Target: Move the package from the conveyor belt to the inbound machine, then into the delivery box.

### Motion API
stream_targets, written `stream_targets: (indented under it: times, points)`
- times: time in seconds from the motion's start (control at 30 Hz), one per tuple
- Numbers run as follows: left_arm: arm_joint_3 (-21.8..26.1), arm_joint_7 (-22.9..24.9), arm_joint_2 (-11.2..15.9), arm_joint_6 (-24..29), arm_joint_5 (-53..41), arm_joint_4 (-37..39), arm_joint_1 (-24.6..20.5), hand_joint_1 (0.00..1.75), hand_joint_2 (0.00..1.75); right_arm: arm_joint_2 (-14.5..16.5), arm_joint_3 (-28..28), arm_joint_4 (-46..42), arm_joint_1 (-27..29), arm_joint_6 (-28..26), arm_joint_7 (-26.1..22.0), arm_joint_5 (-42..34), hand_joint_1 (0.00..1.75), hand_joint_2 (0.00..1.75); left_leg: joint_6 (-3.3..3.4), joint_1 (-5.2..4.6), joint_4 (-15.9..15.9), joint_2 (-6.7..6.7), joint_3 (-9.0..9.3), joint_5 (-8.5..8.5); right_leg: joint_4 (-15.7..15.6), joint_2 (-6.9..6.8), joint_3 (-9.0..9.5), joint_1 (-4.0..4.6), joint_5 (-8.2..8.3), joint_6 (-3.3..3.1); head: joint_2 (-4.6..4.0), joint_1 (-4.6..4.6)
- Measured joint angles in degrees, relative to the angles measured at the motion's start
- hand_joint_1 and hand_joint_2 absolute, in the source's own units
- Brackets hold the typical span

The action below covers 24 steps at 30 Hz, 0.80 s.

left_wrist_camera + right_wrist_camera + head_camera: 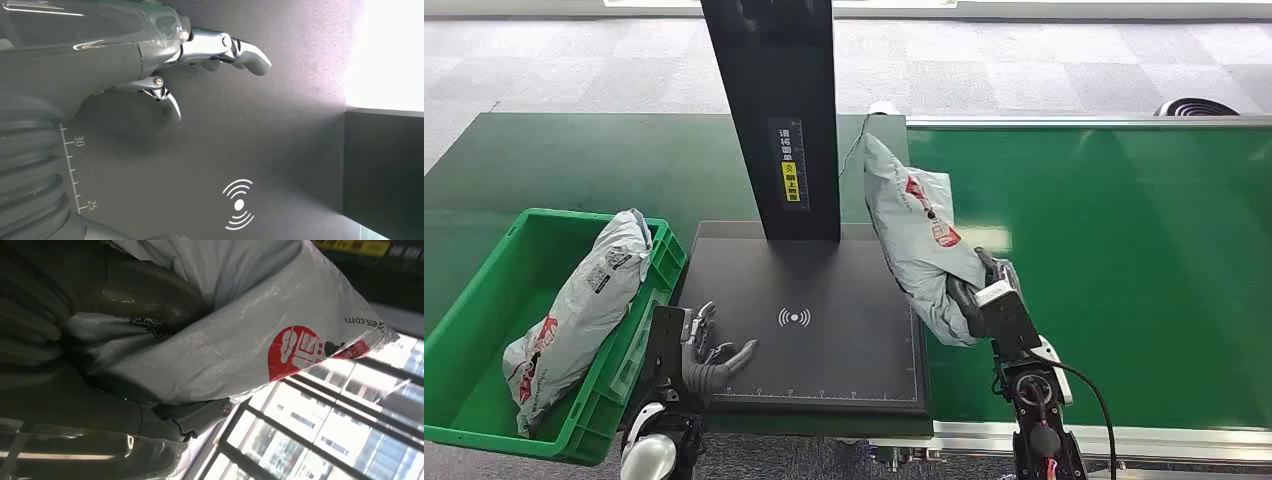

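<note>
Grey red-logo package (921, 235) clamped in right hand (980, 292) fingers, left hand (709, 352) fingers apart

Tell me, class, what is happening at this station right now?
The robot's right hand grips a grey package by its lower end and holds it up between the green conveyor belt and the black inbound machine. The left hand rests open at the near left of the machine's scanning plate, holding nothing. Another grey package already lies in the green delivery box on the left.
</note>
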Motion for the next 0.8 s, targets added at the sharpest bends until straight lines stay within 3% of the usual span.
stream_targets:
  times: [0.3, 0.63, 0.67, 0.7, 0.8]
  points:
    - [0.0, 0.0, 0.5, 0.1, 0.4, 0.5, -0.5, 0.00, 1.75, -0.9, 11.9, 2.8, -0.5, 6.3, 3.9, 5.9, 1.75, 1.75, 0.00, 0.00, 0.0, 0.00, -0.01, 0.00, 0.0, 0.00, -0.01, 0.00, 0.00, 0.00, -0.01, 0.00]
    - [0.0, 0.0, 1.0, 0.9, 0.7, 0.5, -0.5, 0.00, 1.75, -2.6, 20.0, 13.2, -5.2, 6.0, 7.3, 11.2, 1.75, 1.75, 0.00, 0.00, 0.0, 0.02, 0.08, 0.00, 0.0, 0.02, 0.06, 0.00, 0.00, 0.00, -0.01, 0.01]
    - [0.0, 0.0, 1.0, 1.0, 0.8, 0.5, -0.5, 0.00, 1.75, -2.7, 20.4, 14.1, -5.8, 6.2, 7.3, 11.3, 1.67, 1.75, 0.00, 0.00, 0.0, 0.03, 0.09, 0.00, 0.0, 0.02, 0.07, 0.00, 0.00, 0.00, -0.01, 0.00]
    - [0.0, 0.0, 1.0, 1.2, 0.9, 0.5, -0.5, 0.00, 1.75, -2.8, 20.8, 14.9, -6.3, 6.3, 7.4, 11.5, 1.44, 1.75, 0.00, 0.00, 0.0, 0.03, 0.11, 0.00, 0.0, 0.02, 0.08, 0.00, 0.00, 0.00, -0.01, 0.01]
    - [0.0, 0.0, 1.0, 2.0, 1.2, 0.4, -0.4, 0.00, 1.75, -2.8, 21.6, 17.0, -7.8, 5.7, 7.2, 11.5, 0.23, 1.75, 0.00, 0.00, 0.0, 0.03, 0.14, 0.00, 0.0, 0.02, 0.12, 0.00, 0.00, 0.00, -0.01, 0.00]
